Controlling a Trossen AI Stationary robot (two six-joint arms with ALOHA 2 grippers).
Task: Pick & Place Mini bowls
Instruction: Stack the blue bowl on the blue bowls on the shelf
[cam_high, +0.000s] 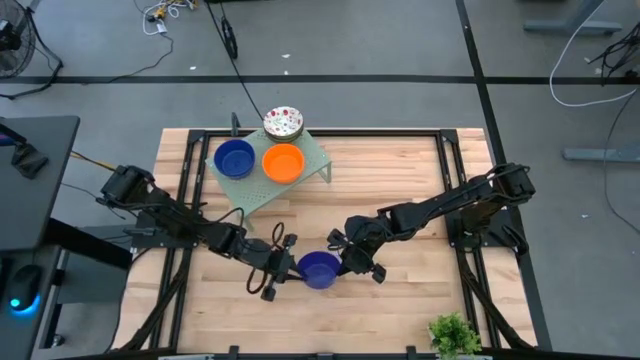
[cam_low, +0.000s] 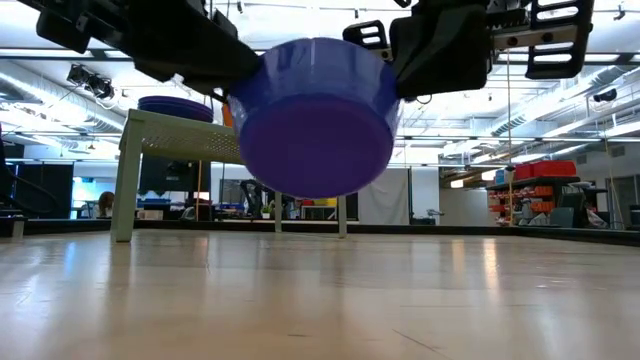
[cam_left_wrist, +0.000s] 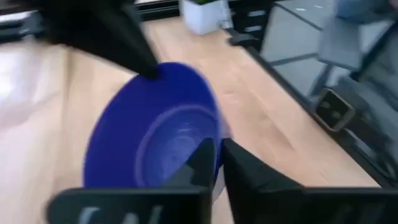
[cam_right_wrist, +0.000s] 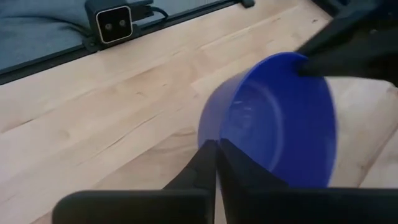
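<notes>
Closest to the low camera, one blue bowl is hanging in the air above the wooden table, and we are holding it from both sides. Our left gripper is pinching the rim nearest it, one finger inside the bowl and one outside; our right gripper is pinching the opposite rim the same way. Both sets of fingers are clamped on this one bowl, which, as we judge it, means we are passing it from one arm to the other, each keeping its hold so the bowl cannot drop. We cannot tell which arm is giving and which is receiving.

From above, the shared bowl is sitting over the table's front middle, between our two arms. Behind it, the pale green rack is carrying more bowls: a stack of blue bowls, one orange bowl just beside it, and a stack of speckled white bowls at the rack's far edge.

Counting what we are seeing: blue bowls, orange, and speckled, more than four altogether. One rack, two arms. A small green plant is standing at the table's front right corner.
</notes>
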